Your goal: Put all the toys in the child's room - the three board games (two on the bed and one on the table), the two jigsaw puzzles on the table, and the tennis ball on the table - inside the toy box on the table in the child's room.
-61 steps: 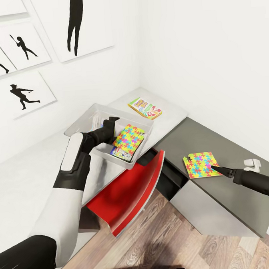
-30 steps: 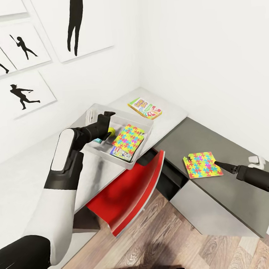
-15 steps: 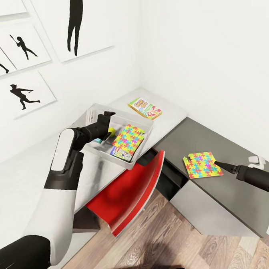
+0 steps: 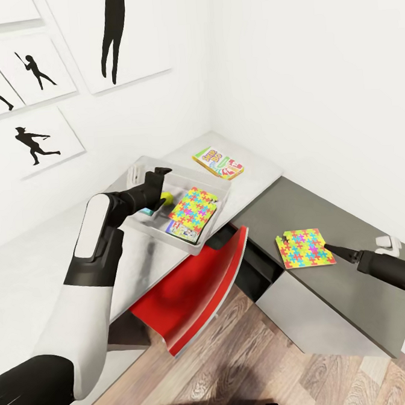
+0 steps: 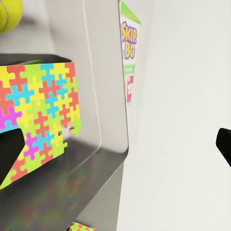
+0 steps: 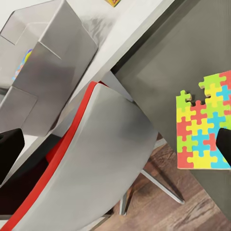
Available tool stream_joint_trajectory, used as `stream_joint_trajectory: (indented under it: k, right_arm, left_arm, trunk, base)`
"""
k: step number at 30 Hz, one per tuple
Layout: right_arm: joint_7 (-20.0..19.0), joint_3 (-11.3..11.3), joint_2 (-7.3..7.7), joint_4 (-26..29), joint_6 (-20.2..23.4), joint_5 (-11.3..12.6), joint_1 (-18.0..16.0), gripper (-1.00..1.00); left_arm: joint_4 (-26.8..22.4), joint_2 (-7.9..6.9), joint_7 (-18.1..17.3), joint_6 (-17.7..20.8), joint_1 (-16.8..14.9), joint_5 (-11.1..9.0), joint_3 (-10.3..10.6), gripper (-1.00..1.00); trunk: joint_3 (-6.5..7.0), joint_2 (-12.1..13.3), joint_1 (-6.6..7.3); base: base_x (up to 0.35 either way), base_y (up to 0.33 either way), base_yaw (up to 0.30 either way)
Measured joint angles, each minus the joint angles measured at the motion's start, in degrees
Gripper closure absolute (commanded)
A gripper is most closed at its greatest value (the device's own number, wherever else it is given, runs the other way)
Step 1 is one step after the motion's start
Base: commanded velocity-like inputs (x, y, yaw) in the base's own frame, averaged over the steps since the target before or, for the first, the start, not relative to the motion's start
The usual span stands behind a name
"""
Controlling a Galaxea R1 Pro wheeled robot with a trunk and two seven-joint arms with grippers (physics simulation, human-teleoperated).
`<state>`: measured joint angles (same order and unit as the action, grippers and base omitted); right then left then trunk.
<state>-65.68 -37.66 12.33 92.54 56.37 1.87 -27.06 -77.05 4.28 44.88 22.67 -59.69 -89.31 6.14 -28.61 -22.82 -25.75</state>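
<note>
On the desk corner, the toy box (image 4: 141,170) already holds a jigsaw puzzle (image 4: 194,208), the tennis ball (image 4: 166,198) and what looks like a printed game box (image 4: 180,231) poking out under the puzzle. Left gripper (image 4: 151,177) sits over the box's far end, just beside the ball; fingers look spread with nothing between them, though the head view is small, so that's a judgement. Left wrist view backs it: ball (image 5: 9,14) and puzzle (image 5: 41,113) lying free in the bin.

Outside the box: Skip-Bo (image 4: 218,163) on the light table (image 4: 254,168) just behind the bin, and the second puzzle (image 4: 304,248) on the dark grey top. Right gripper (image 4: 337,251) is at that puzzle's right edge, tip close to or touching it. Can't tell if it's open or closed, nothing visibly held.

Risks:
- Thin flat puzzle, fingers likely to skate it across the top rather than get under it. The table edge is near, so it could drop to the floor.
- Left arm pulling out could clip the rim and shift the bin.
- Red chair (image 4: 196,287) sits between the arms, snag hazard.
</note>
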Motion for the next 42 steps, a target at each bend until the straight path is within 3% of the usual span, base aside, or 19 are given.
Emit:
stream_joint_trajectory:
  k: [42]
  right_arm:
    - [-0.07,-0.26,-0.07,0.00,0.15,-0.21,0.20,-1.00]
  left_arm:
    - [-0.81,-0.17,0.56,0.29,-0.19,-0.09,0.28,-1.00]
  trunk:
    - [0.00,0.00,0.00]
  base:
    - [0.000,0.000,0.000]
